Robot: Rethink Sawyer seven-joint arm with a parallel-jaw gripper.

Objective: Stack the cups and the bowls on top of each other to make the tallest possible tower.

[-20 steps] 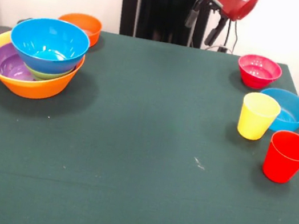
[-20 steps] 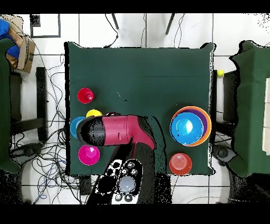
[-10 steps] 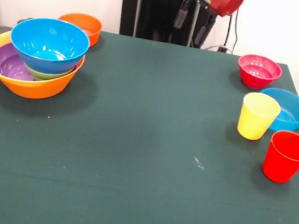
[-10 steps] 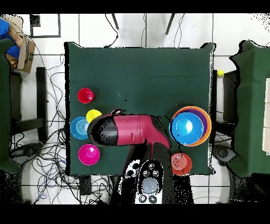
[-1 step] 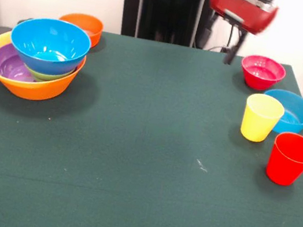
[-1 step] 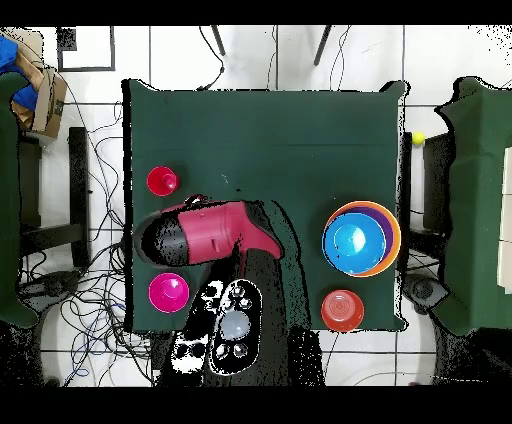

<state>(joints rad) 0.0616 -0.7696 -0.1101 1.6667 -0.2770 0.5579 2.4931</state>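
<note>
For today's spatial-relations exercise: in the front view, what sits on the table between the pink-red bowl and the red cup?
Between the pink-red bowl and the red cup stand the yellow cup and a blue bowl, side by side; the front view shows it.

Bright even light, soft shadows

A robotics lab: a green-clothed table (image 6: pixel 270 130) stands on a tiled floor (image 6: pixel 100 80) strewn with loose cables (image 6: pixel 95 270), a robot arm (image 6: pixel 205 235) mounted over it.

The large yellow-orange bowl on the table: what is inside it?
Inside the large yellow-orange bowl sit a purple bowl, a green bowl and, topmost, a blue bowl. Anything beneath those is covered.
</note>
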